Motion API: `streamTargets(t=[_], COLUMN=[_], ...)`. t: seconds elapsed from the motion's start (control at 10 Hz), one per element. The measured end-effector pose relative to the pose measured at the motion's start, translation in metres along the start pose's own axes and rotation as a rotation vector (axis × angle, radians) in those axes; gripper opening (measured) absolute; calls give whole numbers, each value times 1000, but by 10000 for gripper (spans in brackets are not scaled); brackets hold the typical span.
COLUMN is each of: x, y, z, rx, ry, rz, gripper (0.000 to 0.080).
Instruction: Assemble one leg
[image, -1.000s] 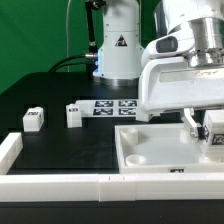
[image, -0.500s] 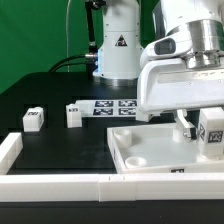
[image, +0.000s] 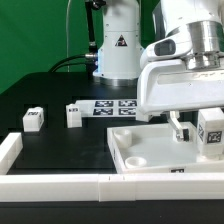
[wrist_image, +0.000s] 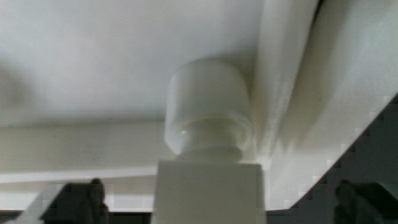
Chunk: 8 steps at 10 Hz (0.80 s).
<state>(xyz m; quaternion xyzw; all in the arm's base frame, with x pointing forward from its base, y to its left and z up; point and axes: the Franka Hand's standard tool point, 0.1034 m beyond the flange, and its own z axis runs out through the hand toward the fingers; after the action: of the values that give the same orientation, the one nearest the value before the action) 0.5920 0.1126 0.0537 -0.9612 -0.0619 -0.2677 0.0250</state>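
One leg (image: 211, 131), a stubby white block with a black-and-white tag, stands upright at the corner of the large white panel (image: 140, 150) on the exterior view's right. My gripper (image: 203, 136) straddles it, open; one dark finger (image: 180, 128) hangs clear of the leg's side. In the wrist view the leg (wrist_image: 210, 190) rises between the two dark fingertips (wrist_image: 80, 200), with gaps on both sides, and its round end (wrist_image: 210, 100) meets the panel (wrist_image: 107, 60). Two more legs (image: 33, 119) (image: 74, 115) rest on the black table at the left.
The marker board (image: 115, 105) lies flat behind the panel, in front of the arm's white base (image: 118, 45). A low white rail (image: 60, 186) runs along the table's front, with a short white block (image: 8, 150) at its left end.
The jaws have spread apart and let go of the leg, which stays standing at the panel's corner. The arm has barely moved.
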Motion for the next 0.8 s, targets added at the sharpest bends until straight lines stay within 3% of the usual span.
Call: streamTargets(t=[0.2,0.5,0.8], x=[4,25,26], y=[1,-1,-4], z=[-5,-25,-25], rx=[5,20,32], ry=[-17,-29,-57], rz=[3,4,4], gripper=[649,649,649])
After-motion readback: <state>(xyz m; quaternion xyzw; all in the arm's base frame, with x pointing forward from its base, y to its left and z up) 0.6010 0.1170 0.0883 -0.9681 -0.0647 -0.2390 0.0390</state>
